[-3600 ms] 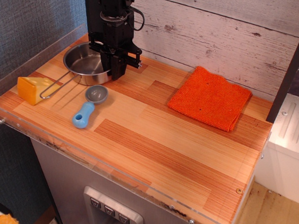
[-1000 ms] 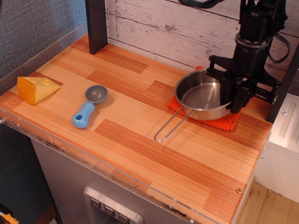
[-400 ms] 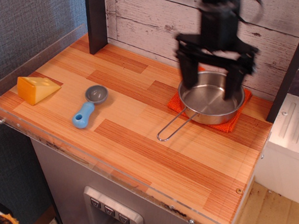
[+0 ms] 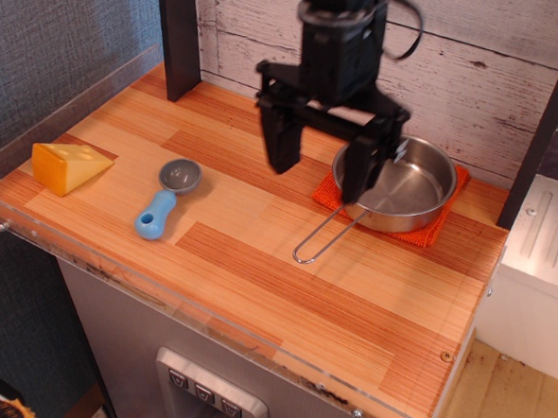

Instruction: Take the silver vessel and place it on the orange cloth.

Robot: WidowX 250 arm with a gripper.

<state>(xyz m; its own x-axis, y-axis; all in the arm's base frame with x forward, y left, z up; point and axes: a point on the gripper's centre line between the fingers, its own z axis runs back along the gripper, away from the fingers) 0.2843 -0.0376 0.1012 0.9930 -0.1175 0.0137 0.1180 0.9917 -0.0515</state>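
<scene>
The silver vessel (image 4: 408, 187), a shiny round pan, rests on the orange cloth (image 4: 427, 229) at the back right of the table. Its wire loop handle (image 4: 323, 240) sticks out to the front left over the wood. Only the cloth's edges show around the pan. My gripper (image 4: 322, 162) is open and empty, its two black fingers (image 4: 281, 138) spread wide. It hangs above the table just left of the pan and hides part of the pan's left rim.
A yellow cheese wedge (image 4: 67, 166) lies at the far left. A grey scoop with a light blue handle (image 4: 165, 199) lies left of centre. A dark post (image 4: 179, 32) stands at the back left. A clear plastic lip (image 4: 207, 309) runs along the front edge.
The pan was carried from the back left to the orange cloth and let go. Since then my open gripper has moved left, away from the pan. The pan stays still.
</scene>
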